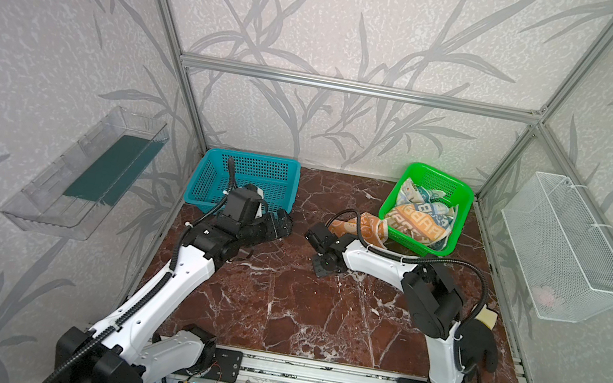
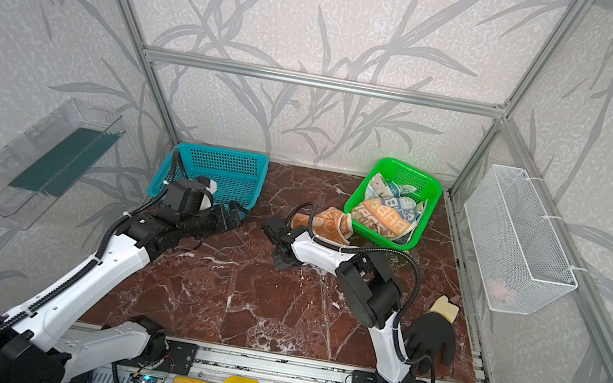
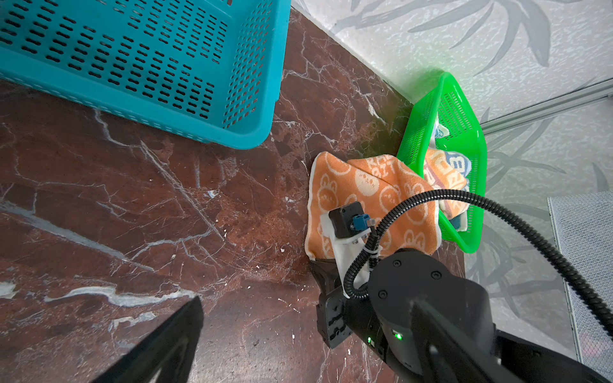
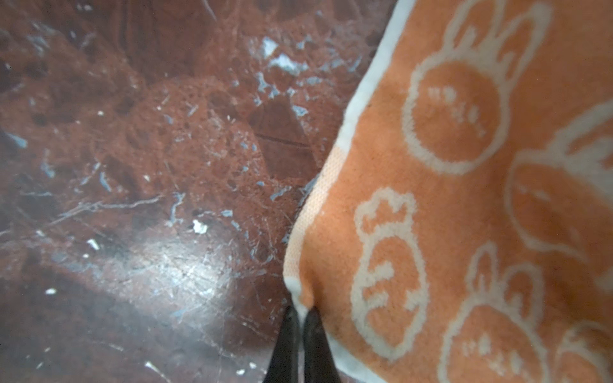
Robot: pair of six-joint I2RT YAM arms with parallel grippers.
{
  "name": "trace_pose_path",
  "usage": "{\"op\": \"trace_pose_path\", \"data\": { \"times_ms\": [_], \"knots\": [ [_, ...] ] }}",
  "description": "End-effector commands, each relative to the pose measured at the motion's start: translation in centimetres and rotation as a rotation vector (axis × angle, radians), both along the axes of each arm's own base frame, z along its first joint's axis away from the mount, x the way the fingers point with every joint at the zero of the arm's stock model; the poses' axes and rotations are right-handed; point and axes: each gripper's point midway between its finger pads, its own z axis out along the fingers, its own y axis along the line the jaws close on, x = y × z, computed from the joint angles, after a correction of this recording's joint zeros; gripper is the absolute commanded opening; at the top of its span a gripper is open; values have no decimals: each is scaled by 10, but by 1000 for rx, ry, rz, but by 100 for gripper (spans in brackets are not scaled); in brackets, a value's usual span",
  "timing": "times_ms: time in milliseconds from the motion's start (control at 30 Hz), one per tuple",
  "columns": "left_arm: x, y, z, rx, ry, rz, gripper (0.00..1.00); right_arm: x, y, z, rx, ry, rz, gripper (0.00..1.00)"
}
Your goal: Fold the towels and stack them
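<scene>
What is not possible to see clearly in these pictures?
- Both top views: whatever lies under the striped towel in the green basket; the towel covers it.
- In a top view: the pink thing in the white wire basket; too small, behind mesh.
- Right wrist view: most of the orange towel, cut off by the edges.

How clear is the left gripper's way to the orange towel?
Partly blocked: the right gripper and arm stand between the open left gripper and the orange towel. The right gripper is shut on one towel corner, so the left should aim for another edge.
</scene>
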Motion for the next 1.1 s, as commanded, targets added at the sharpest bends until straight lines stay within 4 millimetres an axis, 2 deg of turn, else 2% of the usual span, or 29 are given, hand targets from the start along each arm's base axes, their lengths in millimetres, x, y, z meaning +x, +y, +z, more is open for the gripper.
{"op": "trace_pose_path", "data": {
  "times_ms": [0, 100, 167, 233, 267, 333, 400, 533, 667, 767, 833, 933, 1067],
  "knots": [
    [-3, 2, -10, -11, 31, 18, 99, -8, -17, 35, -25, -18, 6, 0],
    [6, -9, -17, -59, 56, 5, 99, -5, -34, 96, 23, -70, 18, 0],
    [15, -20, -22, -110, 73, -8, 99, -2, -58, 131, 34, -112, -3, 0],
    [22, -30, -26, -138, 86, -21, 99, -5, -84, 151, 44, -122, -31, 0],
    [26, -36, -27, -134, 88, -29, 99, -8, -96, 154, 47, -117, -47, 0],
    [31, -47, -28, -113, 89, -48, 99, -17, -117, 150, 45, -111, -71, 0],
    [37, -61, -36, -105, 110, -74, 99, -24, -131, 137, 57, -106, -98, 0],
    [44, -97, -62, -121, 195, -142, 99, -41, -150, 110, 106, -59, -155, 0],
    [42, -130, -85, -94, 260, -211, 99, -64, -170, 80, 49, 22, -190, 0],
    [38, -146, -96, -85, 281, -241, 99, -66, -189, 72, 51, 35, -236, 0],
    [36, -154, -101, -92, 298, -256, 99, -63, -187, 77, 106, 24, -243, 0],
    [33, -156, -103, -86, 308, -262, 99, -49, -168, 90, 194, -14, -204, 0],
    [29, -137, -93, -60, 289, -234, 99, -27, -117, 106, 333, 39, -131, 0]
  ]
}}
